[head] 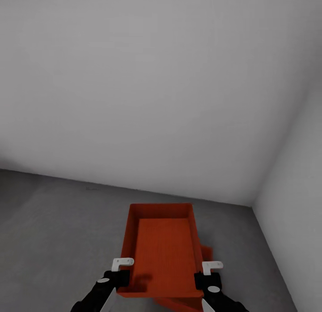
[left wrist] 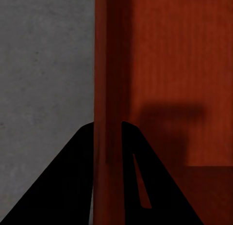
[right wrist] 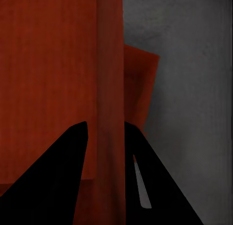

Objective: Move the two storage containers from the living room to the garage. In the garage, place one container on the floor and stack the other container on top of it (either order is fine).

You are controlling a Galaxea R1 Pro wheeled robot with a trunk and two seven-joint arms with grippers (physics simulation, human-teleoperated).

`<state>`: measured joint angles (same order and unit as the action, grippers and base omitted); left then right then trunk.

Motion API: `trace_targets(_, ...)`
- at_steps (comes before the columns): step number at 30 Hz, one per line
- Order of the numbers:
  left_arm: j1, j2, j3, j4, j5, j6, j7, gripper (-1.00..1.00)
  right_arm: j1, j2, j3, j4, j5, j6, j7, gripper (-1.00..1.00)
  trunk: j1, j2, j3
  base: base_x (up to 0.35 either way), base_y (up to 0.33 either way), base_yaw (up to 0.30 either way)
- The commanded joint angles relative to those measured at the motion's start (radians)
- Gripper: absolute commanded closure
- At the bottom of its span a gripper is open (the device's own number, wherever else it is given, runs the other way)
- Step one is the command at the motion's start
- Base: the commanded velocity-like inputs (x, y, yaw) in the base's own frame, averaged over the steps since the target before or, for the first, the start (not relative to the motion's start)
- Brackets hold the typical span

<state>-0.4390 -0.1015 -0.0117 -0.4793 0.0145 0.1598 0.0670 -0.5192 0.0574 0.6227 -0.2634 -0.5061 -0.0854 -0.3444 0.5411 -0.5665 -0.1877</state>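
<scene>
An orange-red storage container [head: 163, 251] is held level just above the dark grey floor [head: 53, 227] of the garage, near a corner of white walls. My left gripper [head: 120, 271] is shut on its left side wall, and the fingers straddle that wall in the left wrist view [left wrist: 108, 125]. On the opposite wall my right gripper [head: 205, 272] is shut too, also seen astride the wall [right wrist: 106, 124]. The other storage container [head: 207, 253] lies underneath, turned slightly askew, with a corner [right wrist: 141, 79] poking out at the right.
A white wall [head: 156, 101] runs across the back and a second white wall [head: 295, 191] closes the right side, meeting in a corner at far right. Bare concrete floor spreads to the left.
</scene>
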Motion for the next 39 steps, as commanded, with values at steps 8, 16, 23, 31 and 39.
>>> trace_targets(8, 0.000, 0.016, -0.008, -0.005, -0.018, 0.000, 0.011, 1.00, -0.002, -0.011, -0.008, 0.013, -0.032, -0.008, -0.017, 1.00, 0.001, -0.001, -0.002, 0.323, 0.000, -0.284)
trace_targets(16, 0.000, 0.016, -0.008, -0.005, -0.018, -0.001, 0.011, 1.00, -0.002, -0.011, -0.008, 0.013, -0.032, -0.008, -0.016, 1.00, 0.001, -0.001, -0.002, 0.323, 0.000, -0.284)
trace_targets(23, 0.000, 0.016, -0.008, -0.008, -0.018, -0.002, 0.011, 1.00, -0.002, -0.011, -0.008, 0.013, -0.032, -0.008, -0.016, 1.00, 0.001, -0.001, -0.002, 0.311, 0.000, -0.232)
trace_targets(31, 0.000, 0.016, -0.010, -0.016, -0.018, -0.003, 0.011, 1.00, -0.002, -0.010, -0.008, 0.013, -0.032, -0.008, -0.017, 1.00, 0.001, -0.001, -0.002, 0.052, 0.000, -0.079)
trace_targets(39, 0.001, 0.015, -0.010, -0.016, -0.018, -0.003, 0.013, 1.00, -0.002, -0.010, -0.008, 0.013, -0.032, -0.008, -0.018, 1.00, 0.001, -0.001, -0.002, 0.000, 0.000, -0.239)
